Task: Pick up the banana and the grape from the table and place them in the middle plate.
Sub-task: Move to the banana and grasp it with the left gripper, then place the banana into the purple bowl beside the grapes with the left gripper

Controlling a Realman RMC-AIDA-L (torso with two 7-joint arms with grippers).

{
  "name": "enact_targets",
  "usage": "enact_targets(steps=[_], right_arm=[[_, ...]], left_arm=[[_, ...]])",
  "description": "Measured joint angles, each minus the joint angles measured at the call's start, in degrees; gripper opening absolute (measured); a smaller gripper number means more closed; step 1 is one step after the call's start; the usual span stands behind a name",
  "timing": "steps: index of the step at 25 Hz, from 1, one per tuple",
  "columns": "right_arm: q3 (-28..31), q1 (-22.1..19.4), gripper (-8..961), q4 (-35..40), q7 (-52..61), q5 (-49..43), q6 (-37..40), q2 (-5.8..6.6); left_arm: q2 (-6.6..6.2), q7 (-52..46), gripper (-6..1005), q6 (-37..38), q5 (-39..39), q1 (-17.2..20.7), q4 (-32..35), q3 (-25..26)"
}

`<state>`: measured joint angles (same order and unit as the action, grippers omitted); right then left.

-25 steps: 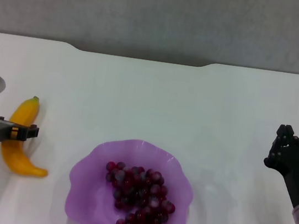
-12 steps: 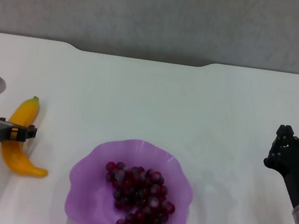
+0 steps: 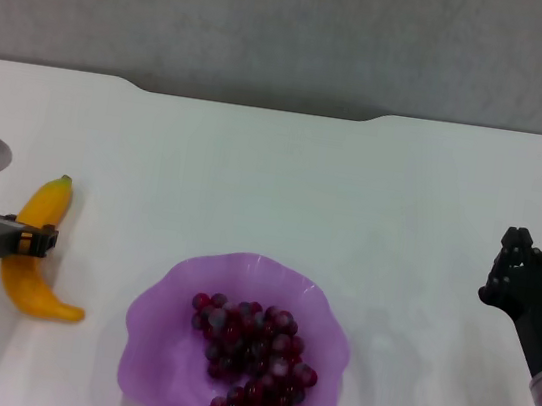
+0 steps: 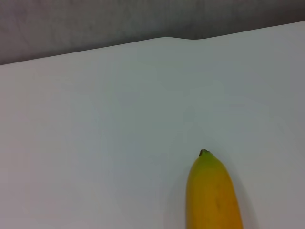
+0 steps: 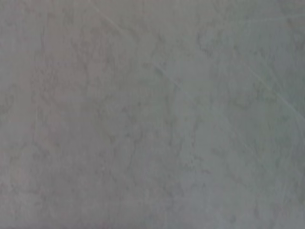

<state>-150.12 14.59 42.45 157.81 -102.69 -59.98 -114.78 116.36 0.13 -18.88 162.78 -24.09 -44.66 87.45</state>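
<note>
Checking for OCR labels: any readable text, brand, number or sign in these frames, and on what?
None readable in any view.
banana: no sticker or print.
middle plate and grape: no markings.
table: plain white.
left hand, at the banana, and right hand, out at the right: no lettering visible, only small lit dots on the arms.

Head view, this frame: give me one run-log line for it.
grape: in middle plate | banana: on table | left gripper: at banana mid-body | right gripper: parked right
</note>
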Motion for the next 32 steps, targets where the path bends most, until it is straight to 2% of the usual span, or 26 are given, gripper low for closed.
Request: enact_targets(steps=[4,14,19,25,28,32], right_arm=[[0.00,0.05,42,0.00,0.02,0.05,0.01,0.00],[0.09,0.09,42,-0.10,0.05,0.04,0.06,-0.09],[0.09,0.09,42,-0.37,0.05,0.04,0.16,-0.09],[0.09,0.09,42,-0.59,0.05,0.04,0.21,-0.07],[0.09,0.09,42,-0.89,0.05,0.07,0.22,-0.02],[0.09,0.09,42,-1.31,0.05,0.11,0.27,0.00]], left_arm=[[0.00,0.50,479,-0.09,-0.02,0.00,0.00,0.00],[0.01,0.63,479,-0.84,-0.15,0.02,-0.72,-0.02],[-0.01,0.66,479,-2.13,-0.16,0.48,-4.58,0.37],[-0.31,2.38,478,-4.55,0.03,1.94,-13.58,1.00],[-0.32,4.31,478,-8.71,0.05,3.74,-22.15,1.02],[-0.15,6.49,478,-15.46,-0.14,7.75,-37.12,-0.48]])
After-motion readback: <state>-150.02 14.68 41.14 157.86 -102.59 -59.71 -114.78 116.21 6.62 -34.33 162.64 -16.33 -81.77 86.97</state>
